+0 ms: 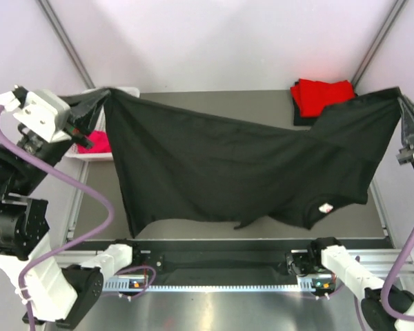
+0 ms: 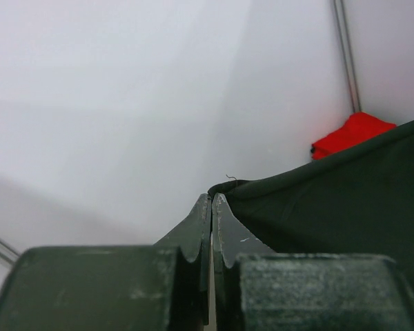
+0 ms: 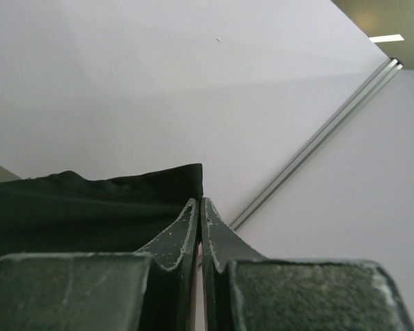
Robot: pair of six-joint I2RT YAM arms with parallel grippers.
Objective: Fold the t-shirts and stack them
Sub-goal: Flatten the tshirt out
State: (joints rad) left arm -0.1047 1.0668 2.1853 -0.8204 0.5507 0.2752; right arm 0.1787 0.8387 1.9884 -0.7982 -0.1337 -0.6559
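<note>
A large black t-shirt [image 1: 221, 169] hangs spread in the air above the table, stretched between both grippers. My left gripper [image 1: 100, 96] is shut on its left corner, and my right gripper [image 1: 402, 103] is shut on its right corner. The shirt's lower edge droops toward the table, with a small white tag [image 1: 326, 207] showing near the bottom right. In the left wrist view the gripper [image 2: 212, 196] pinches the black cloth [image 2: 331, 200] at its tips. In the right wrist view the gripper [image 3: 200, 201] likewise holds the black cloth [image 3: 90, 207]. A folded red t-shirt [image 1: 323, 93] [image 2: 352, 134] lies at the back right.
A white basket [image 1: 90, 153] stands at the left edge behind the left gripper, with pink-red cloth [image 1: 99, 141] inside. The red shirt rests on a dark folded cloth [image 1: 303, 118]. A metal rail [image 1: 214, 283] runs along the near edge between the arm bases.
</note>
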